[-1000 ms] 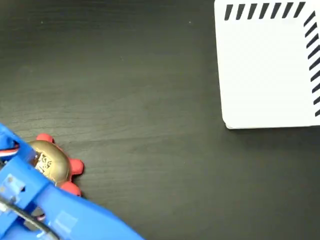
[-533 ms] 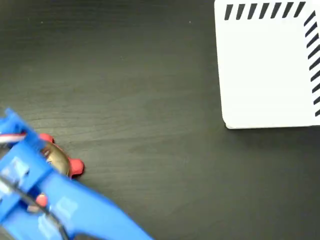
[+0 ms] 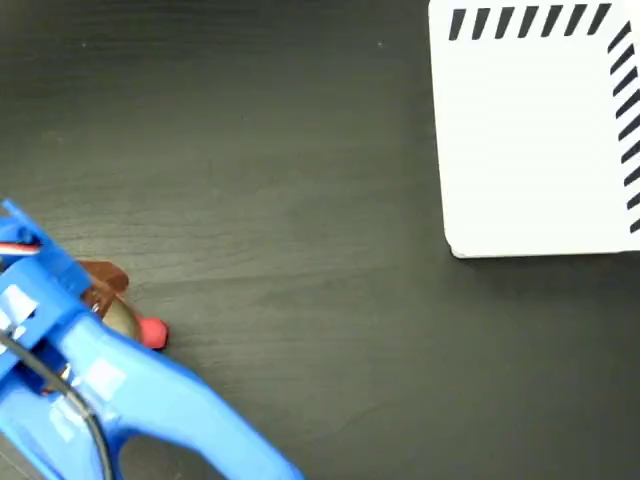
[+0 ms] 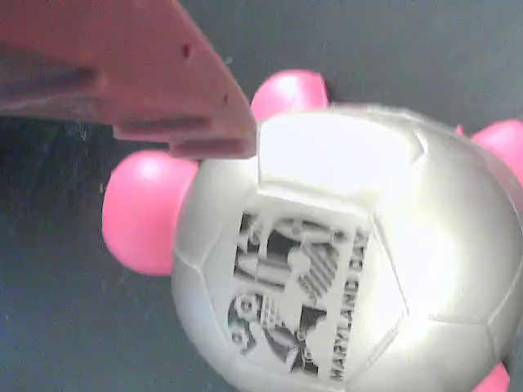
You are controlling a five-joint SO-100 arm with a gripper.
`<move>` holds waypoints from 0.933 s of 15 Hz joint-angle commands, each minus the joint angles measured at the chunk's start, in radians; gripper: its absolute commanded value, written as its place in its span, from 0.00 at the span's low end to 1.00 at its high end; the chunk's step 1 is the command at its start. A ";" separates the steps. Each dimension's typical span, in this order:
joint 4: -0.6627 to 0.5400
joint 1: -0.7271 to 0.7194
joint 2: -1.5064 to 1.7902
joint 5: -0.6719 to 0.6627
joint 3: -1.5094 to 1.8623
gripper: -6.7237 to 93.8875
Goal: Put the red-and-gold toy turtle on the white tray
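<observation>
The red-and-gold toy turtle (image 3: pixel 128 320) lies at the lower left of the dark table, mostly covered by my blue arm; only a sliver of shell and one red leg (image 3: pixel 152 333) show in the fixed view. In the wrist view its shiny domed shell (image 4: pixel 343 245) with the dark printed mark fills the frame, with pink-red limbs around it. My gripper (image 3: pixel 106 300) hangs right over the turtle, open. One reddish finger (image 4: pixel 163 73) reaches across the shell's upper left edge, and the other finger is out of view. The white tray (image 3: pixel 535 140) sits at the top right with nothing on it.
Dark wood-grain tabletop (image 3: pixel 300 200) stretches between the turtle and the tray. The tray's black diagonal stripes (image 3: pixel 525 20) run along its top and right edges. My blue arm (image 3: pixel 150 400) fills the bottom left corner.
My arm has pushed up and forward over the turtle, hiding most of the shell that showed a second ago. The turtle stays in the same spot.
</observation>
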 commanded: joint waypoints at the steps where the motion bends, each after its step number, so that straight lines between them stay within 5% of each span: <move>1: 0.014 -0.023 0.020 0.035 -0.060 0.54; 14: -0.103 -0.083 -0.071 0.141 -0.044 0.67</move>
